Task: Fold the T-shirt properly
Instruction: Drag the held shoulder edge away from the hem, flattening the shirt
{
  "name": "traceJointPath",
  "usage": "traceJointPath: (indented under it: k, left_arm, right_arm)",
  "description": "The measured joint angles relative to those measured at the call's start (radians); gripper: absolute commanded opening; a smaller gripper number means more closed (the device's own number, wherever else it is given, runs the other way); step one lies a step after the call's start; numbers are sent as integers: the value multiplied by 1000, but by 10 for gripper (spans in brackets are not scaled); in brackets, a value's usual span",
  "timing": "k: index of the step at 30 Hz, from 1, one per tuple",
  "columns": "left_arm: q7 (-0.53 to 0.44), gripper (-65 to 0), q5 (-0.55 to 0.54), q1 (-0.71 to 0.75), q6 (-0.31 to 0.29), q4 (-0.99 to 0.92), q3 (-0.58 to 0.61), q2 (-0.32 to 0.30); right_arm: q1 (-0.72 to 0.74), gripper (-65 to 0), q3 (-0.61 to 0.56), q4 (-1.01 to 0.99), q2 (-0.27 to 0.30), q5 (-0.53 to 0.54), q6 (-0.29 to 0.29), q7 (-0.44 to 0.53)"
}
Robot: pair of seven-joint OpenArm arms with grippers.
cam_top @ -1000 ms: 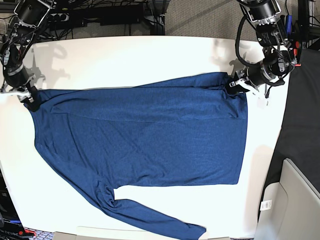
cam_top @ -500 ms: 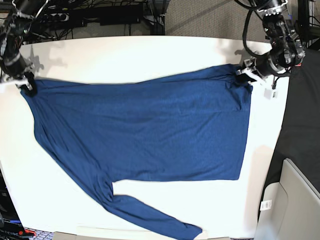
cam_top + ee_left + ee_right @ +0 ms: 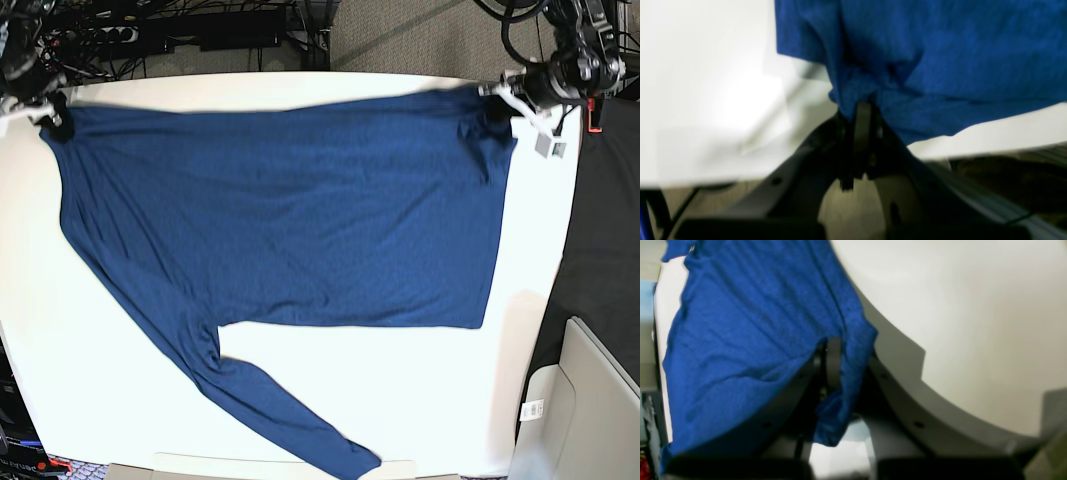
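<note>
The dark navy-blue long-sleeved T-shirt (image 3: pixel 290 210) lies spread over the white table (image 3: pixel 260 400), one sleeve trailing to the front edge (image 3: pixel 300 435). My left gripper (image 3: pixel 497 103) is shut on the shirt's far right corner, seen up close in the left wrist view (image 3: pixel 860 106) with bunched fabric (image 3: pixel 940 50) in it. My right gripper (image 3: pixel 52 112) is shut on the far left corner; in the right wrist view (image 3: pixel 833 350) the cloth (image 3: pixel 740 323) hangs from it. Both corners are lifted near the table's far edge.
Cables and black equipment (image 3: pixel 200 25) lie beyond the far edge. A black surface (image 3: pixel 605 230) and a grey bin (image 3: pixel 580 410) stand at the right. A white tag (image 3: pixel 548 146) hangs by the left gripper.
Both grippers have pulled the shirt's top edge toward the far side of the table. The shirt has slid with them and stretched flatter; the sleeve has dragged along.
</note>
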Motion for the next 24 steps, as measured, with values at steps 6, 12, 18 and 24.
traceJointPath:
  k: [6, 12, 18, 24]
  left_arm:
    - [-1, -649, -5, 48, -1, 10, -66, 1]
    - [-1, -649, -10, 39, -1, 10, -64, 2]
    - [-5, -567, -10, 6, -1, 8, -62, 6]
    - [-2, -480, 4, 14, 0, 8, -67, 1]
  right_arm:
    - [-60, -645, 71, 68, 3, 14, -2, -6]
    - [-43, -640, 79, 68, 0, 7, -3, -6]
    - [-18, -639, 76, 68, 0, -43, -12, -3]
    - [-20, -615, 81, 68, 4, -43, -15, -3]
